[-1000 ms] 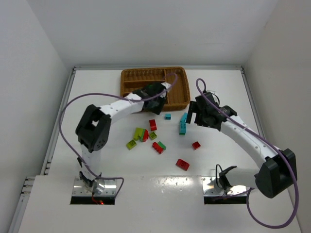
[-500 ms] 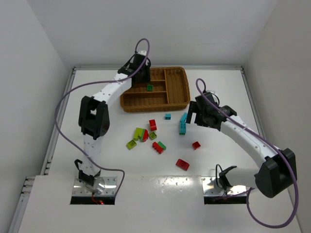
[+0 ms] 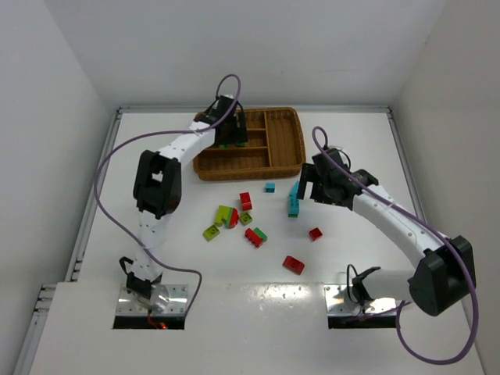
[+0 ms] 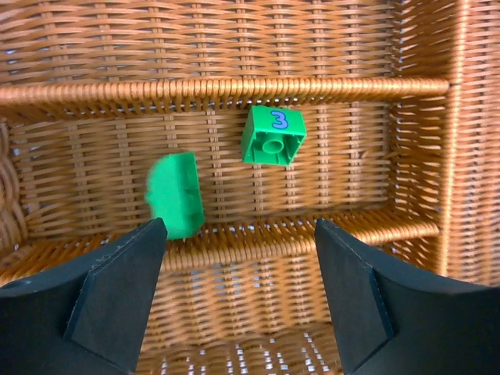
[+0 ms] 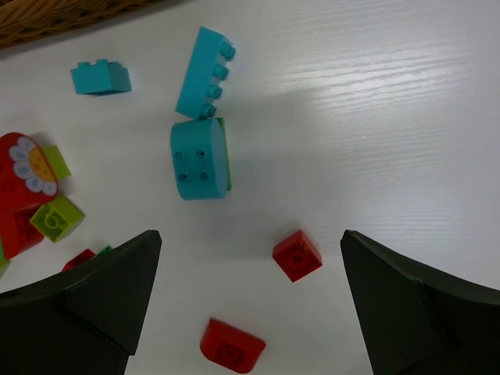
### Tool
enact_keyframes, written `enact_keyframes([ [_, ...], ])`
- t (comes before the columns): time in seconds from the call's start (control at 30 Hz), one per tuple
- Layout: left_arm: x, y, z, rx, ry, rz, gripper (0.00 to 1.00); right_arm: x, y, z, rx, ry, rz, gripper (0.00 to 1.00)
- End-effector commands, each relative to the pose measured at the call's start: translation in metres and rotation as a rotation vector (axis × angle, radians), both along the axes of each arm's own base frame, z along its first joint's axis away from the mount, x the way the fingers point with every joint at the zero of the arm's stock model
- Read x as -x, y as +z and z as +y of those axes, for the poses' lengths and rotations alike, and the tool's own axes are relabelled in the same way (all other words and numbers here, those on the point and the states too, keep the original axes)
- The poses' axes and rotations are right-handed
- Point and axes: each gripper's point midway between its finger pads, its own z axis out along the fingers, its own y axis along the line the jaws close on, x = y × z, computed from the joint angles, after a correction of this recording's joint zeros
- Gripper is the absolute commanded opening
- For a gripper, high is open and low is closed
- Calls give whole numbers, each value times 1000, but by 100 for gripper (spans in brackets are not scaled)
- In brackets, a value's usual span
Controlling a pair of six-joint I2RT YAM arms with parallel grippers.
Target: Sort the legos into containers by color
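Note:
My left gripper [image 4: 238, 293] hangs open over the wicker tray [image 4: 226, 90], above its middle long slot. Two green legos lie in that slot: one marked "3" [image 4: 273, 137], and a blurred one [image 4: 176, 194] just beyond my left finger, apart from it. In the top view the left gripper [image 3: 235, 131] is over the tray's [image 3: 297, 144] left half. My right gripper [image 5: 250, 301] is open above the table, with a small red brick [image 5: 297, 255] and a curved red brick [image 5: 232, 344] between its fingers' lines. Three cyan bricks [image 5: 200, 158] [image 5: 205, 72] [image 5: 101, 77] lie beyond it.
Loose legos are scattered on the white table in front of the tray: red [image 3: 245, 201], lime [image 3: 223, 215] [image 3: 212, 231], a red and green cluster [image 3: 255, 236], red [image 3: 316, 233] [image 3: 293, 264]. White walls enclose the table on three sides.
The left arm swung from the tray's front edge to over its left half. Its gripper opened and let go of a green brick, which is now in the middle slot. The right arm barely moved.

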Motion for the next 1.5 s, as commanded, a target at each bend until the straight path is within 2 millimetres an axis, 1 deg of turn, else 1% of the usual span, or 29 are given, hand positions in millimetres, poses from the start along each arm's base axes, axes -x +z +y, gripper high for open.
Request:
enact_keyframes([
  [0.0, 6, 81, 0, 38, -13, -144, 83, -10, 11, 24, -76, 82, -45, 99],
  [0.03, 9, 89, 1, 42, -13, -154, 83, -8, 13, 35, -103, 115, -48, 99],
  [0.07, 18, 103, 5, 43, -19, -172, 83, -11, 16, 46, -112, 140, -65, 99],
  [0.1, 18, 103, 5, 43, -19, -172, 83, -11, 16, 51, -106, 161, -62, 99],
  [0.13, 30, 115, 10, 48, -19, -185, 83, -12, 16, 59, -114, 180, -61, 99],
  [0.17, 36, 120, 13, 56, -13, -187, 83, -11, 14, 68, -112, 206, -53, 99],
  [0.2, 47, 110, 17, 55, -4, -158, 83, -15, 18, 75, -115, 217, -57, 99],
  [0.23, 54, 112, 21, 60, 13, -157, 83, -19, 7, 78, -100, 216, -28, 99],
  [0.27, 65, 129, 27, 78, 31, -182, 83, -21, 5, 82, -87, 220, -25, 99],
  [0.3, 72, 129, 35, 89, 54, -177, 83, -28, 9, 90, -94, 230, -38, 99],
  [0.33, 87, 110, 41, 100, 97, -128, 83, -33, 7, 92, -88, 225, -44, 98],
  [0.37, 93, 109, 52, 108, 138, -126, 83, -37, -1, 95, -77, 224, -22, 96],
  [0.4, 104, 120, 56, 132, 151, -143, 83, -42, -2, 99, -70, 225, -34, 95],
  [0.43, 115, 105, 67, 128, 195, -112, 83, -47, -3, 103, -75, 226, -42, 95],
  [0.47, 122, 114, 73, 128, 206, -136, 83, -53, -8, 108, -64, 225, -50, 95],
  [0.5, 128, 114, 76, 133, 222, -137, 84, -58, -9, 111, -67, 225, -56, 93],
  [0.53, 135, 105, 80, 130, 238, -126, 84, -64, -7, 116, -70, 225, -62, 90],
  [0.57, 139, 106, 82, 131, 238, -128, 84, -68, -21, 118, -54, 225, -32, 90],
  [0.63, 148, 108, 87, 128, 244, -137, 84, -76, -28, 124, -47, 224, -20, 82],
  [0.7, 150, 110, 92, 131, 253, -143, 84, -79, -38, 126, -36, 224, 0, 82],
  [0.73, 150, 110, 92, 130, 253, -143, 84, -80, -51, 127, -24, 224, 21, 82],
  [0.83, 154, 108, 94, 119, 247, -135, 84, -83, -58, 135, -22, 234, 26, 79],
  [0.9, 156, 106, 94, 114, 247, -126, 84, -83, -67, 135, -11, 234, 45, 78],
  [0.97, 156, 106, 94, 114, 247, -126, 84, -87, -68, 134, -2, 216, 37, 73],
  [1.0, 158, 102, 95, 110, 248, -118, 84, -86, -74, 134, 5, 216, 49, 73],
  [1.07, 159, 105, 95, 107, 241, -126, 84, -89, -77, 133, 12, 211, 45, 65],
  [1.23, 160, 105, 98, 95, 242, -130, 84, -92, -89, 134, 26, 198, 63, 65],
  [1.33, 159, 105, 104, 82, 251, -134, 84, -96, -90, 132, 41, 187, 54, 65],
  [1.47, 159, 105, 104, 82, 251, -134, 84, -108, -97, 139, 49, 182, 51, 65],
])
